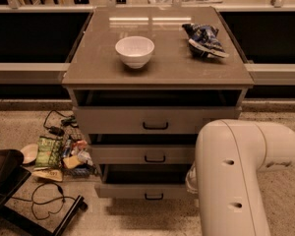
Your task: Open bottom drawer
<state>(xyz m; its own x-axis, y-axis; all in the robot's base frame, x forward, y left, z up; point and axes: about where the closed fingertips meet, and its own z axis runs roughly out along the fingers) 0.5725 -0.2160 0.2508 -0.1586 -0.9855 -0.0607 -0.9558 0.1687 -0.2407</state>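
Evidently, the bottom drawer [137, 191] is already drawn partly out. It is the lowest of three in the grey-beige cabinet [157, 73], close to the floor. Its shallow front stands forward of the carcass, a dark gap is seen above it, and its small black bar handle [154, 196] is exposed and untouched by anything visible. The middle drawer [137, 155] and the top drawer [128, 120] are seen above it, each with a shadowed gap over its own front.

The right end of the bottom drawer is covered by the robot's large white arm [236, 181], which fills the lower right of the view. The gripper is hidden behind that arm, presumably low at the drawer's right end, and whether it is closed on anything cannot be told.

The pulling step is judged to have been begun, but whether the opening is finished cannot be told. Nor can it be told whether what is called for next is a further straight, level draw outward along the slide or letting go of the drawer.

On the cabinet's top a white bowl [134, 51] and a blue snack bag [205, 40] are set well apart. Packets [51, 151] and a black cable [44, 200] lie on the floor to the left, near the drawer's path.
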